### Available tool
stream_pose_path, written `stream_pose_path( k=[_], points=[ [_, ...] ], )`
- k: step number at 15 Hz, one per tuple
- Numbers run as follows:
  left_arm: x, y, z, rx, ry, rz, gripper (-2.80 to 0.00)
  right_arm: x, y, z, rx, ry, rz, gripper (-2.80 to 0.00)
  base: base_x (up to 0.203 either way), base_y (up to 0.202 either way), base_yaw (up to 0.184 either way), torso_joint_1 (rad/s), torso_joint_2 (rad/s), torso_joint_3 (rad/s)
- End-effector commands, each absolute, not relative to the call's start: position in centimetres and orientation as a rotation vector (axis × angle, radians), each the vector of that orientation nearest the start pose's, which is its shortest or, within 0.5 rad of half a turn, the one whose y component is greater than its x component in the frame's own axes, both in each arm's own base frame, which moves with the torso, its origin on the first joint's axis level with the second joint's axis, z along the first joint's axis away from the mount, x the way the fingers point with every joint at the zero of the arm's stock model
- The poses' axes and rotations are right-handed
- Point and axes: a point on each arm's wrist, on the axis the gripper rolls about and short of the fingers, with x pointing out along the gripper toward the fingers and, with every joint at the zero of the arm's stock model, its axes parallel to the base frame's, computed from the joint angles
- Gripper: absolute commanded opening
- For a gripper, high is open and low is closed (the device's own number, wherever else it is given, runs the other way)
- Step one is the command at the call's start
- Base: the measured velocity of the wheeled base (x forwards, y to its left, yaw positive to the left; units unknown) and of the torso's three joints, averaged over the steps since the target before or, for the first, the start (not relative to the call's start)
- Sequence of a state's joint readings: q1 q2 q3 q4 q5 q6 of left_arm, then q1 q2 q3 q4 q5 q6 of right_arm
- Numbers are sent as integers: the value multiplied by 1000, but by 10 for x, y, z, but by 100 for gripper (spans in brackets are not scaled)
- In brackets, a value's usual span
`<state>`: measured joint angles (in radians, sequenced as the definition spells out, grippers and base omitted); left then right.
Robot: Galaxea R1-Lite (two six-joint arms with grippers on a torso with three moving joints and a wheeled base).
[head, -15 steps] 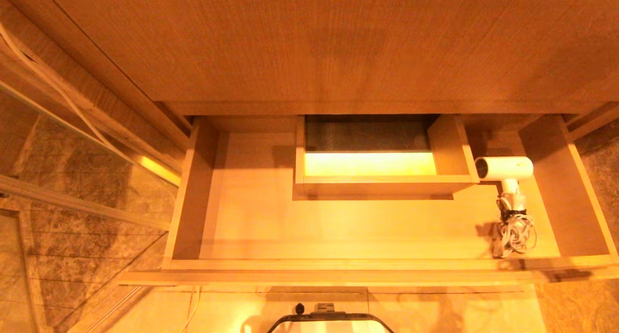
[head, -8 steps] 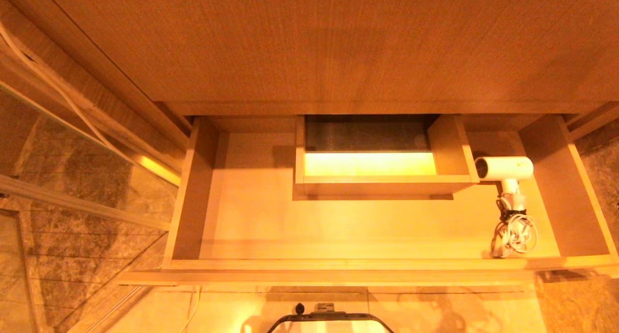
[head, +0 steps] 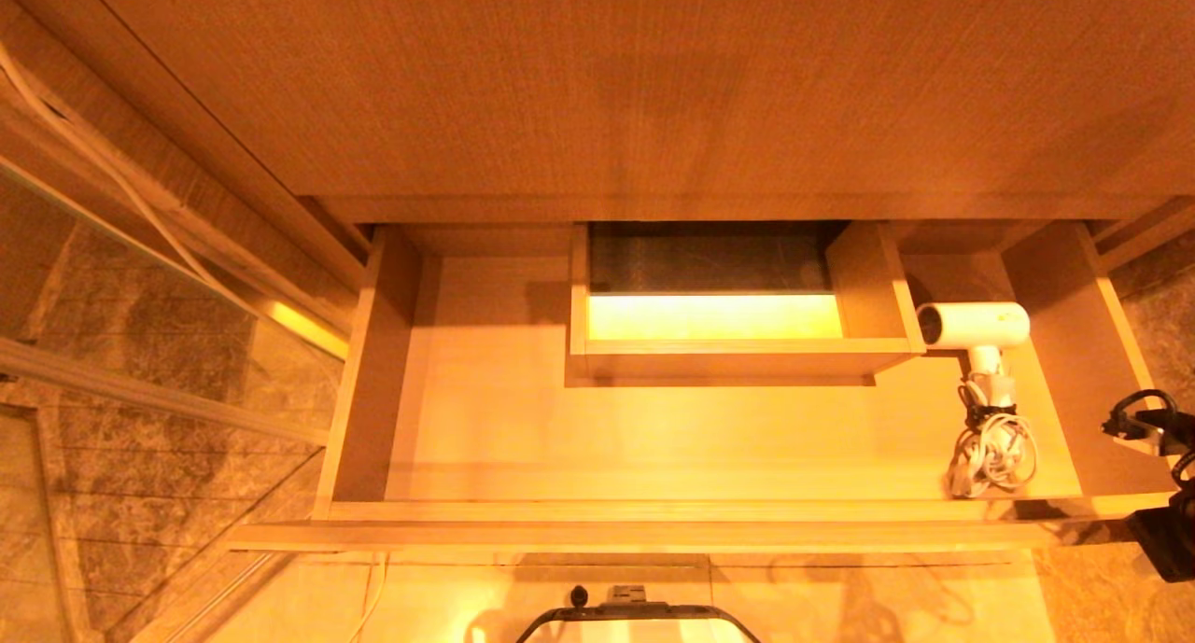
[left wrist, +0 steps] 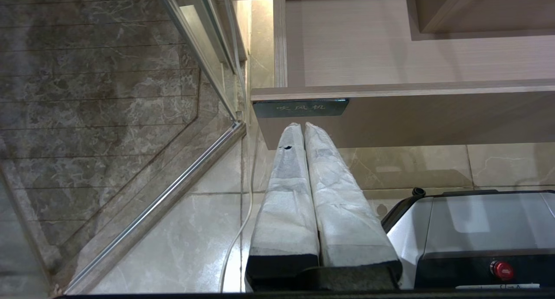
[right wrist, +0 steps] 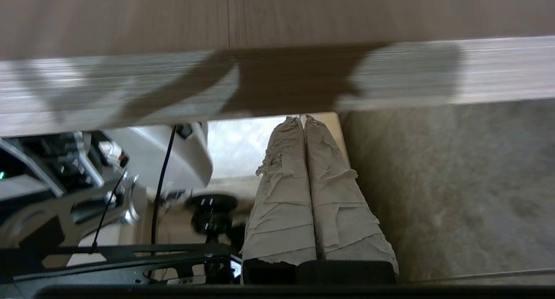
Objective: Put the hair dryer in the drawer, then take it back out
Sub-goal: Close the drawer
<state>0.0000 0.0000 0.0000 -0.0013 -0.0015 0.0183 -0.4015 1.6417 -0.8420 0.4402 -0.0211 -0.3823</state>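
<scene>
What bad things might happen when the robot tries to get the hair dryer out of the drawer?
1. The hair dryer lies tight against the boxed cut-out in the drawer, so fingers may not fit around its barrel.
2. Its bundled cord is loose and might snag or drag when lifted.
3. The right gripper is shut and sits low beside the drawer front; it could bump the wood if it rises.

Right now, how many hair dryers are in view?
1. The hair dryer lies in the open drawer, at its right end, beside the boxed cut-out; none visible elsewhere.

Matt wood-grain drawer (head: 373, 372), smooth white plastic hair dryer (head: 980, 326), gripper fingers (left wrist: 299, 195) wrapped in crinkled, perhaps paper, tape.
</scene>
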Motion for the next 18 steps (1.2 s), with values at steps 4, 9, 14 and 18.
stream_pose_path(
  k=[4,9,14,18],
  points=[
    [-23,0,75,18,0,-2,-280,227,-97,121,-101,1246,-127,-280,0,0,0,0,0,0],
    [-23,0,75,18,0,-2,-280,237,-101,127,-127,1135,-162,-280,0,0,0,0,0,0],
    [-23,0,75,18,0,-2,-280,256,-108,146,-176,892,-195,-280,0,0,0,0,0,0],
    [-23,0,75,18,0,-2,-280,277,-110,171,-239,630,-211,-280,0,0,0,0,0,0]
  ],
)
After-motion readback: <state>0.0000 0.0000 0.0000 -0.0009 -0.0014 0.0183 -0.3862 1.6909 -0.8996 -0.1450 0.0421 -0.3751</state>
